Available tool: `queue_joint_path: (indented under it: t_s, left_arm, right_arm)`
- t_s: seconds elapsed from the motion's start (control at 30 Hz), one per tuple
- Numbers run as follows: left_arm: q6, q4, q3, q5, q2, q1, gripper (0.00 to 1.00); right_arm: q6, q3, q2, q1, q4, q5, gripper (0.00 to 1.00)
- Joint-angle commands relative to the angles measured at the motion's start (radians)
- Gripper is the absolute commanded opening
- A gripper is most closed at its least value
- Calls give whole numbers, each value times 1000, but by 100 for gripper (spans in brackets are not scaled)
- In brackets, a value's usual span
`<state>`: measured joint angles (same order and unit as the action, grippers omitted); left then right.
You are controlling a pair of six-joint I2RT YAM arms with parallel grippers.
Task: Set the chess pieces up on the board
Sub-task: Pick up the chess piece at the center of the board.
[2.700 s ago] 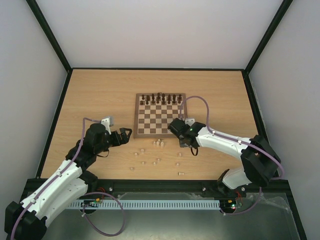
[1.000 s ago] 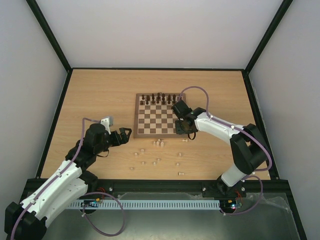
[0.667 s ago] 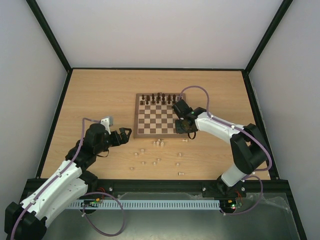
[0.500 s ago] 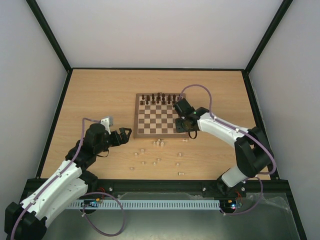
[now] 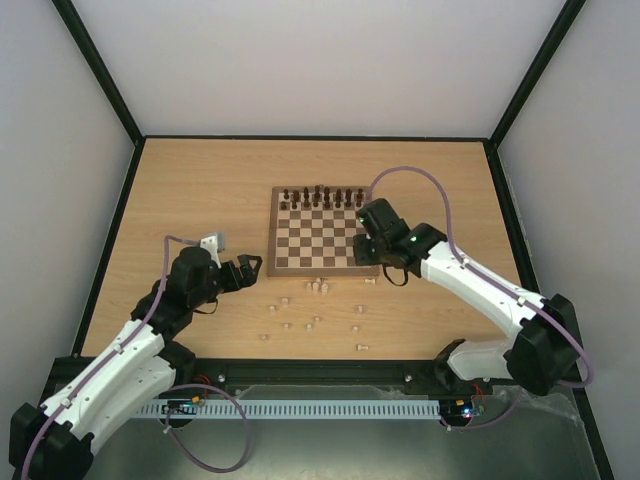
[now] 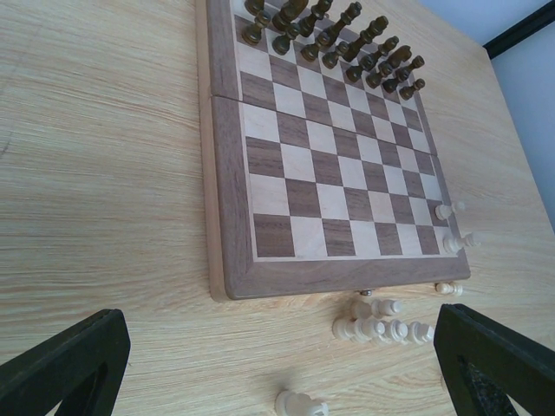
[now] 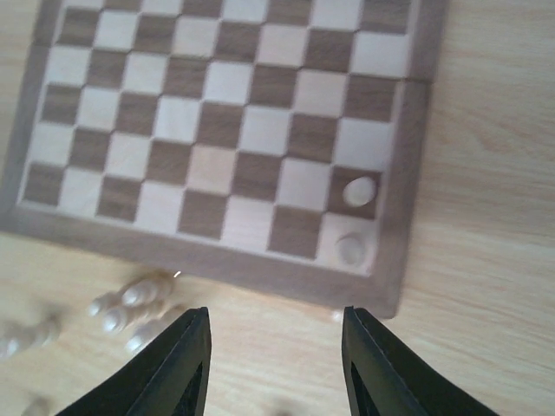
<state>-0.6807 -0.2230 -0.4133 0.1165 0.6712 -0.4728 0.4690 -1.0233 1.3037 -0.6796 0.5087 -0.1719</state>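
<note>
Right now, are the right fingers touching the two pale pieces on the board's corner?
Apart. The right wrist view shows bare border of the board between the pale pieces and the right fingers.

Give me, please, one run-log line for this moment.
right hand: open above near right corner of board | two chess pieces: upright on corner squares | left hand: open, empty | loose pieces: on table beside board
</note>
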Motion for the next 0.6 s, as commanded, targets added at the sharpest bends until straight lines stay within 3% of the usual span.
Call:
queue_joint_path:
  t_s: [0.0, 0.47, 0.57]
  left_arm:
    - [-7, -18, -31, -23, 8, -4, 99]
    - [-13, -21, -34, -26, 6, -4, 99]
    - [-13, -30, -31, -29, -4, -4, 99]
  right_arm:
    - [39, 28, -24, -95, 81, 36, 43]
    - [92, 48, 68, -322, 27, 96, 38]
    - [130, 62, 80, -324, 80, 28, 38]
